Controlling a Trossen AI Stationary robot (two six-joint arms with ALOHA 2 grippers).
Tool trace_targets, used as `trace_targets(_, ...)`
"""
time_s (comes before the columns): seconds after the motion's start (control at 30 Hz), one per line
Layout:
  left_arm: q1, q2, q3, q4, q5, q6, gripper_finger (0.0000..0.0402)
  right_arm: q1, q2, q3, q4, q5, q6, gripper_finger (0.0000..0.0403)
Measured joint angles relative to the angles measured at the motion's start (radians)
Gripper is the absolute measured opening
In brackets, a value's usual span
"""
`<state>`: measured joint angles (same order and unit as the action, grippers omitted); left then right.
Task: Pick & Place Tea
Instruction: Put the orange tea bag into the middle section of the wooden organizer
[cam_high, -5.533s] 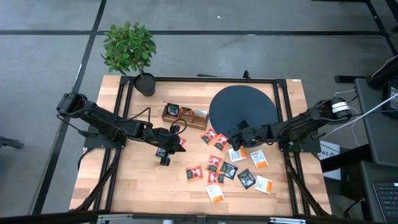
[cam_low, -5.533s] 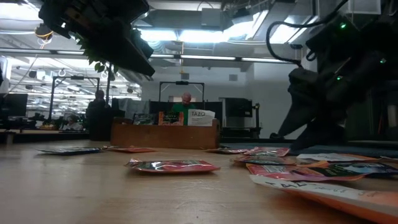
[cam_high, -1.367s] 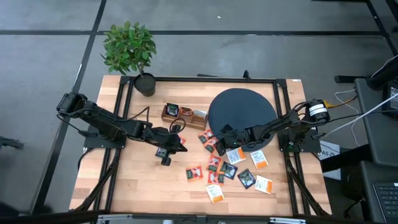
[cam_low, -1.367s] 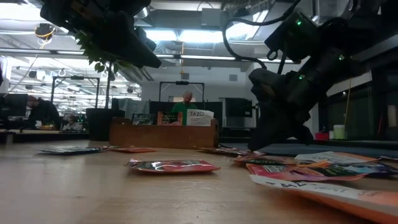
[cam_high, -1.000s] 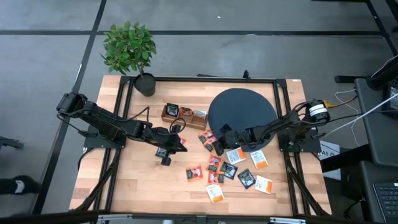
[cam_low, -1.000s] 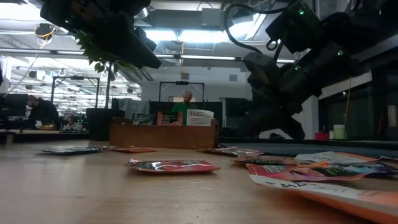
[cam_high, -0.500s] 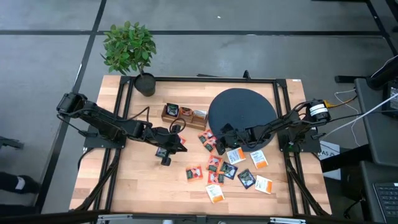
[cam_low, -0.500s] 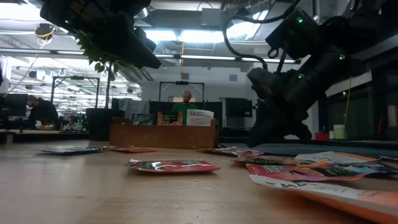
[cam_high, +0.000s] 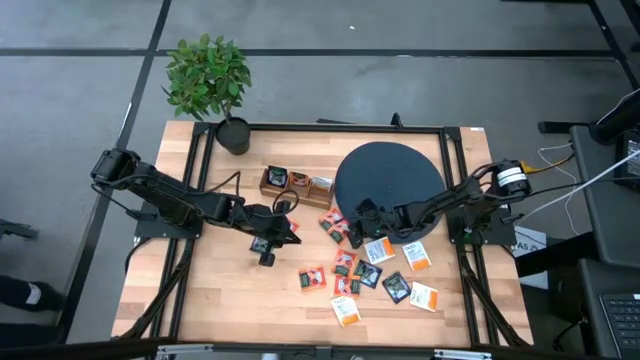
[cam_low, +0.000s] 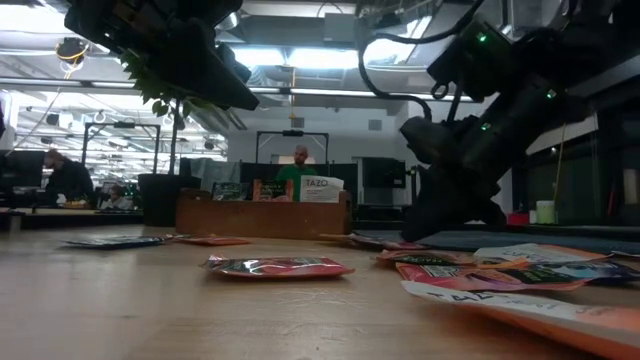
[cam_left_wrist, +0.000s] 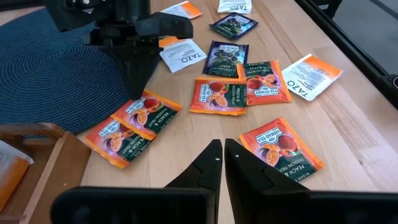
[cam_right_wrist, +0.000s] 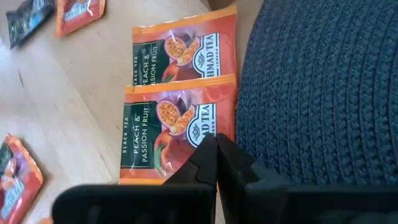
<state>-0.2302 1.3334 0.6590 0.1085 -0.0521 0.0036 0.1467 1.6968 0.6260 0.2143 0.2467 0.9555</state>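
Note:
Several flat tea sachets (cam_high: 370, 265) lie scattered on the wooden table near the black round disc (cam_high: 390, 178). Two red-orange sachets lie side by side at the disc's edge, one (cam_right_wrist: 168, 134) nearer my right arm, one (cam_right_wrist: 180, 46) beyond it. My right gripper (cam_right_wrist: 216, 142) is shut and slants down, its tips over the nearer sachet's edge beside the disc (cam_right_wrist: 323, 81). My left gripper (cam_left_wrist: 222, 144) hangs shut above the table left of the sachets (cam_high: 290, 232), holding nothing. The wooden compartment tray (cam_high: 297, 184) stands behind it. My right gripper's shut fingertips (cam_left_wrist: 134, 92) stand at the nearer red-orange sachet's edge (cam_right_wrist: 202, 127) next to the disc, slanting down from the table's right side. I cannot tell whether they touch the sachet. The sachet lies flat on the table.
A potted plant (cam_high: 207, 80) stands at the far left corner. A black frame (cam_high: 320, 127) runs along the table's edges. Bare wood lies at the near left (cam_high: 220, 300). People show in the room beyond the table in the low view.
My right gripper has tipped its fingers further down and sunk toward the red-orange sachets at the disc's edge, and closed. One of the sachets has moved left, against the other.

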Motion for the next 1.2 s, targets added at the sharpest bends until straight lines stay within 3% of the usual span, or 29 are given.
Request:
trace_targets(0.3, 0.000, 0.000, 0.000, 0.000, -0.043, 0.000, 0.0032, 0.002, 0.039, 0.002, 0.048, 0.004, 0.028, 0.0005)
trace_targets(0.63, -0.002, 0.011, 0.000, 0.009, -0.141, 0.079, 0.0084, 0.001, 0.041, 0.001, 0.076, -0.037, 0.013, 0.0005)
trace_targets(0.8, -0.019, 0.102, 0.000, 0.100, -0.153, 0.127, 0.0123, 0.001, 0.042, -0.001, 0.094, -0.051, 0.029, 0.0005)
trace_targets(1.03, -0.045, 0.255, 0.022, 0.155, -0.324, 0.212, 0.0162, 0.009, 0.043, -0.001, 0.104, -0.069, 0.059, 0.0005)
trace_targets(1.2, -0.046, 0.357, 0.096, 0.156, -0.311, 0.240, 0.0173, 0.023, 0.044, -0.001, 0.109, -0.064, 0.089, 0.0005)
